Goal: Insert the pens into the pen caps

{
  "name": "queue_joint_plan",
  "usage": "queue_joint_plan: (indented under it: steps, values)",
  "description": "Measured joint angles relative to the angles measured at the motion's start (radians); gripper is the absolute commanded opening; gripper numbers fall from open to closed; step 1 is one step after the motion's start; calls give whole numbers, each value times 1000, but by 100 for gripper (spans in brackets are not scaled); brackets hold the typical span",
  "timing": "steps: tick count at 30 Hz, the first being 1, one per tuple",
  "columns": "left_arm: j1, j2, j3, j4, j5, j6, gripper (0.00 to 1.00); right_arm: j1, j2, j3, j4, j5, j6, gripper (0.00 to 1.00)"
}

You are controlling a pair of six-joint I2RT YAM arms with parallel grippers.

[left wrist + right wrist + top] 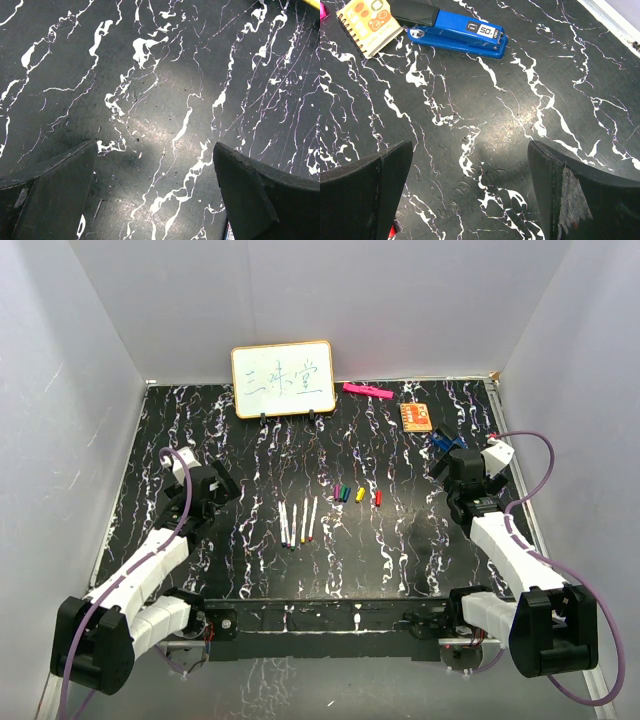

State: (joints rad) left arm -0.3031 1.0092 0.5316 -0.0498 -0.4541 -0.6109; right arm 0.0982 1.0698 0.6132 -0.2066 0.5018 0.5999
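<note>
Pens point(303, 521) lie side by side, caps point(360, 494) in a row just beyond them. Left gripper point(154, 150) and right gripper point(470, 147) both spread wide, grasping nothing.

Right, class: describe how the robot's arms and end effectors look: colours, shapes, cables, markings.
The left arm and right arm have white shells with chunky black joints. A thin purple cable loops along each. The left end effector and right end effector each have two matte black, wedge-shaped fingers; one right finger shows a pale scuffed patch.
</note>
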Motion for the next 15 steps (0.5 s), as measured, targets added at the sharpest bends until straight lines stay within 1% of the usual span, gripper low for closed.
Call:
queue_joint_plan:
  steps: [15]
  values:
    - [0,-18,2,-11,-39,-41,99,0,5,0,0,11,5,98]
